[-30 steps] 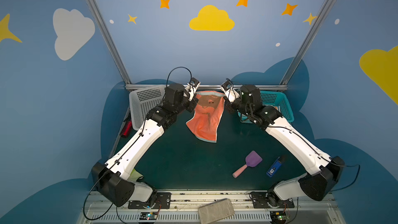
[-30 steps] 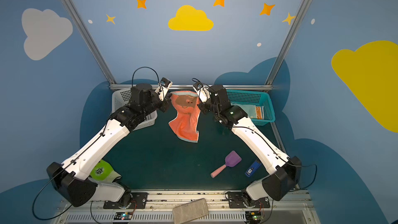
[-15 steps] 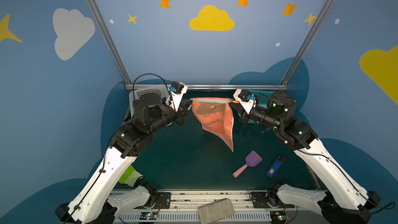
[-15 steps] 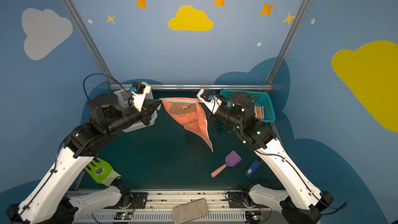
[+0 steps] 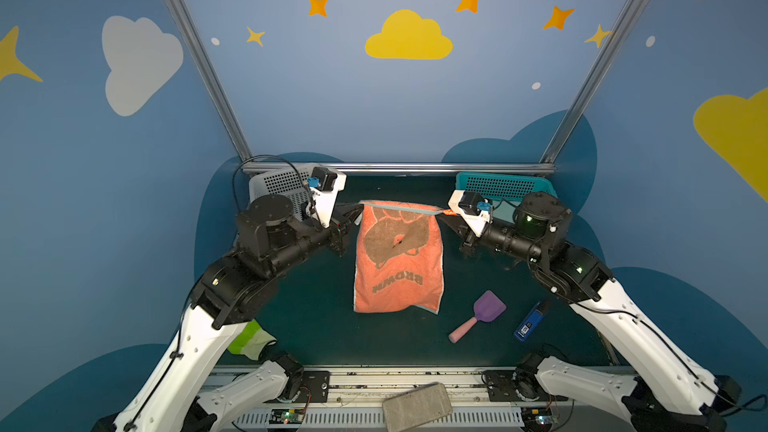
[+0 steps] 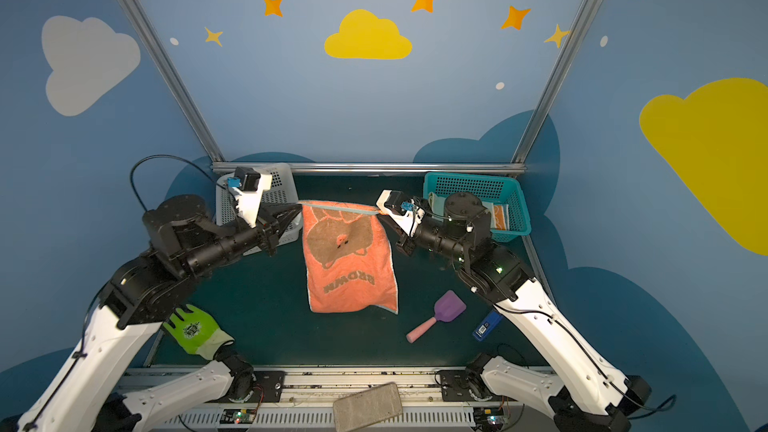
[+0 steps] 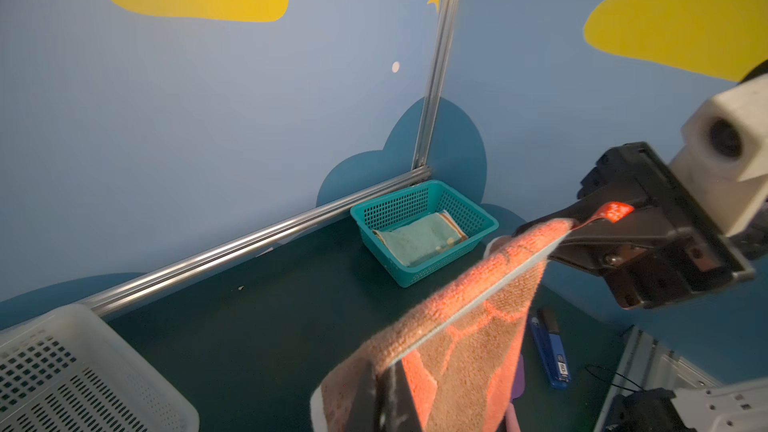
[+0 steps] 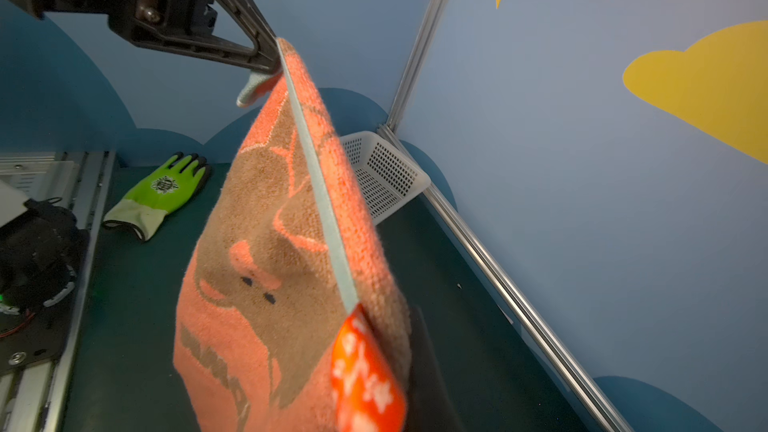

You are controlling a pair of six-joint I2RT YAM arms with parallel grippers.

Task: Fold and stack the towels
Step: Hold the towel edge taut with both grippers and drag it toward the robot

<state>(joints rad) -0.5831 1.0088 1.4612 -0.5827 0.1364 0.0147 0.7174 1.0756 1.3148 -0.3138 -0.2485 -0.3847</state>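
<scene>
"BROWN" in brown letters, upside down, on salmon towel (image 5: 397, 259)

A lab robot cell: cartoon-painted walls (image 5: 374, 97), aluminium frame (image 5: 399, 168), bench-mounted arms (image 5: 187, 351).

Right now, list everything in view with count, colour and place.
orange towel: 1, salmon, brown print, hanging, held by two top corners
teal basket: 1, teal, back right
folded towels: stack, pale green on top, in teal basket
white basket: 1, white, back left
glove: 1, lime green, front left
scoop: 1, purple, front right
marker-like item: 1, blue, beside scoop
grey block: 1, grey, front rail
left gripper: 1, black, shut on towel corner
right gripper: 1, black, shut on other corner
</scene>
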